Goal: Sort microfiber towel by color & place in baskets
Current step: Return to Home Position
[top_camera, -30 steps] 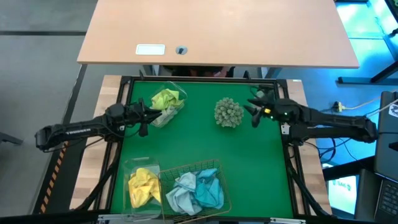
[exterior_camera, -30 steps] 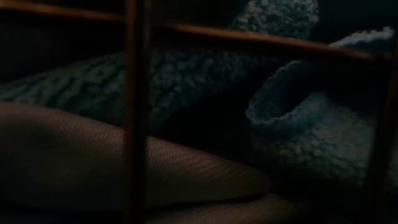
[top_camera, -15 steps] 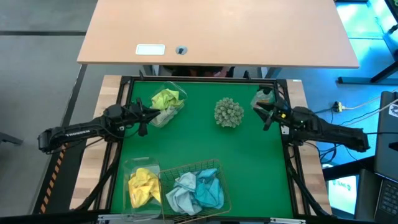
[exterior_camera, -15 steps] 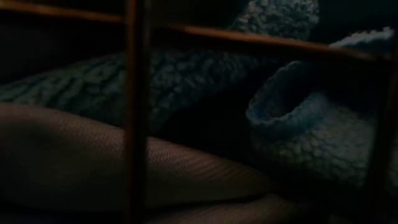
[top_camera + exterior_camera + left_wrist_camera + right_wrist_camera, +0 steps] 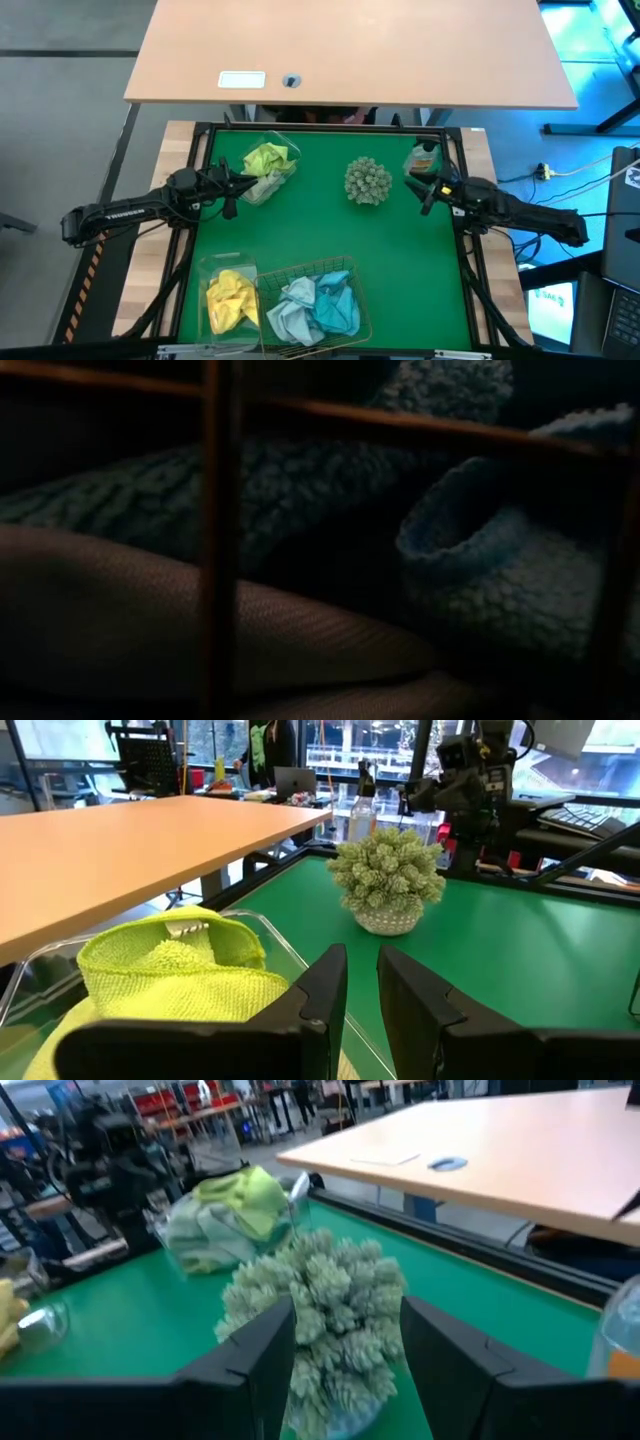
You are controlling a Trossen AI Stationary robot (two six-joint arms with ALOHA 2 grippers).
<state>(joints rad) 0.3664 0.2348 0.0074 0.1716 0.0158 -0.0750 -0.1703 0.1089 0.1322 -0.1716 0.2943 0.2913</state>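
Note:
A pale yellow-green towel (image 5: 266, 158) lies in a clear tub (image 5: 285, 172) at the far left; the left wrist view shows the towel (image 5: 180, 980) close up. A bright yellow towel (image 5: 230, 297) fills a second clear tub (image 5: 213, 268) at the near left. Light blue and teal towels (image 5: 318, 305) lie in the gold wire basket (image 5: 345, 265). My left gripper (image 5: 236, 188) (image 5: 362, 960) hovers just beside the far tub, open by a narrow gap. My right gripper (image 5: 425, 195) (image 5: 345, 1315) is open near the right edge, pointing at the spiky ball.
A spiky grey-green ball (image 5: 367, 180) (image 5: 320, 1310) stands in the far middle of the green mat. A small bottle with an orange label (image 5: 423, 157) stands at the far right corner. The low view is filled by basket wires (image 5: 215, 540) and teal cloth (image 5: 300, 490).
My right gripper has drawn back from beside the spiky ball toward the table's right edge and slightly toward the near edge, still open. The towels, tubs and basket have stayed where they were.

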